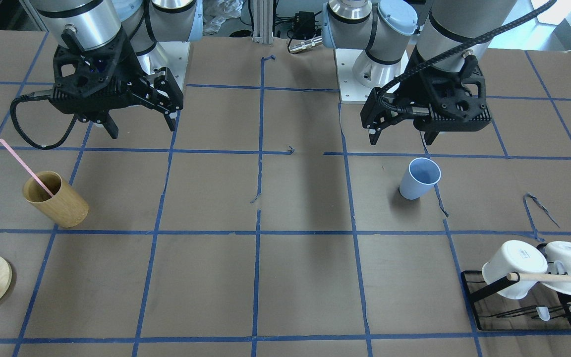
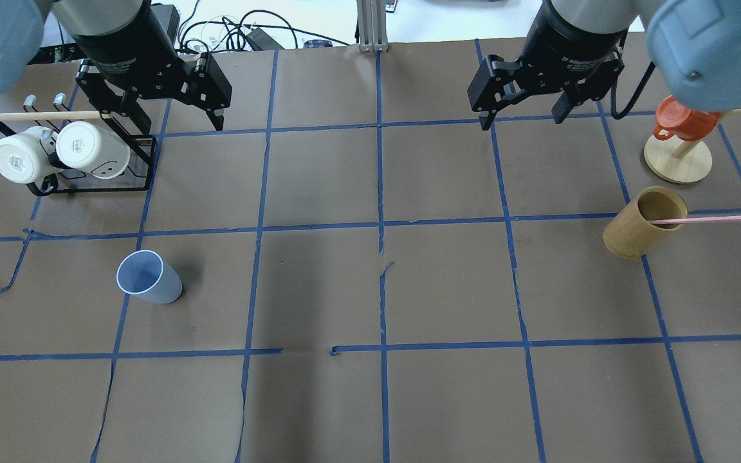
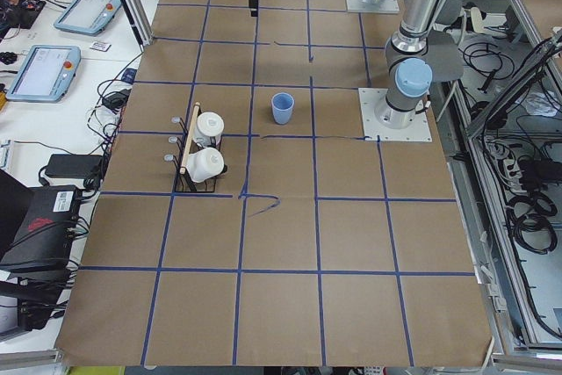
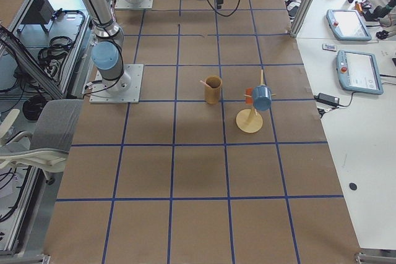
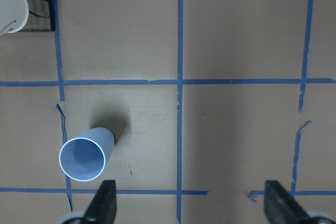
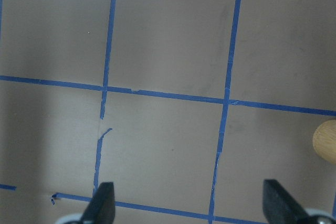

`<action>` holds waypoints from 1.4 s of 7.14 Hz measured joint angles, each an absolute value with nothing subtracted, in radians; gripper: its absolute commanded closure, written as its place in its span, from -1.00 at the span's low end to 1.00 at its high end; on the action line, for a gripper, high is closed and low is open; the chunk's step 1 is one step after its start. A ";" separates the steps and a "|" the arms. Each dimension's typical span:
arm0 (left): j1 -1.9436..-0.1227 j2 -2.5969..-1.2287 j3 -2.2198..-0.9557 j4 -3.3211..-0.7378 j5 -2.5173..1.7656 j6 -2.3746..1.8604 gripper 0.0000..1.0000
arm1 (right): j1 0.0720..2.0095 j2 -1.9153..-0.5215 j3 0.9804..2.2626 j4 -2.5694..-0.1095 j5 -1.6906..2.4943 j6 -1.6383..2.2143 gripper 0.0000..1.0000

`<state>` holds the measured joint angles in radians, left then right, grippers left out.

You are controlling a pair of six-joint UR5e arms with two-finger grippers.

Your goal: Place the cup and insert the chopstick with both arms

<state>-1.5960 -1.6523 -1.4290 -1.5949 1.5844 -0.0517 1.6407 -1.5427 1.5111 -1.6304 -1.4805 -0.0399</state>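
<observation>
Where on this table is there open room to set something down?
The broad middle is bare, from the blue cup across to the wooden cup. Crowded: around the mug rack and around the wooden stand.

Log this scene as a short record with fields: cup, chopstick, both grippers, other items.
cup: light-blue, upright, mouth up, on the robot's left side, not held
chopstick: pink, leaning in the tan wooden cup, on the robot's right side
left gripper: open, empty, raised
right gripper: open, empty, raised
other: two white mugs on a black rack; orange cup on a wooden stand
</observation>
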 measured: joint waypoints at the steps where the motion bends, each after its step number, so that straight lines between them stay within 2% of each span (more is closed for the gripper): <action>1: -1.596 -1.650 -1.432 -1.582 1.586 -0.059 -1.00 | 1.641 -1.543 1.511 -1.631 -1.480 -0.040 -1.00; 10: -1.589 -1.619 -1.474 -1.576 1.585 -0.066 -1.00 | 1.641 -1.541 1.514 -1.634 -1.480 -0.041 -1.00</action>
